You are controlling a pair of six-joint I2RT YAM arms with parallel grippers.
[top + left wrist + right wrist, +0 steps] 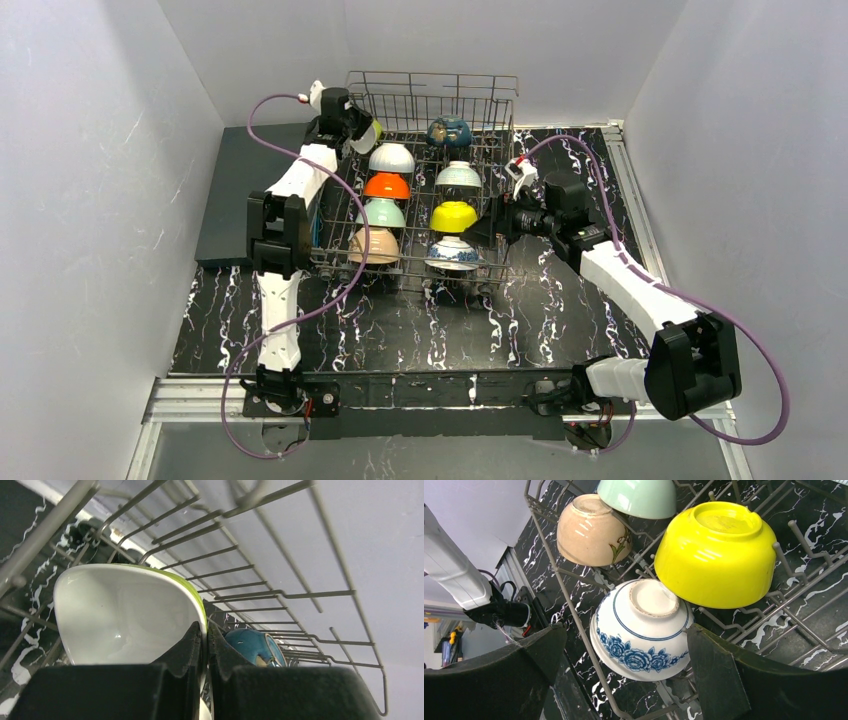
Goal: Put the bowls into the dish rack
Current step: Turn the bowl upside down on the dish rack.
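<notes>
The dish rack stands mid-table with two rows of upturned bowls. The left row holds white, orange, mint and peach-tan. The right row holds dark blue, white striped, yellow and blue-and-white. My left gripper is shut on the rim of a lime green bowl at the rack's back left corner. My right gripper stands open at the rack's right side. Its fingers frame the blue-and-white bowl without touching it.
A flat dark grey slab lies left of the rack. The black marbled tabletop runs from the rack to the arm bases. White walls close in on both sides and behind. Purple cables loop off both arms.
</notes>
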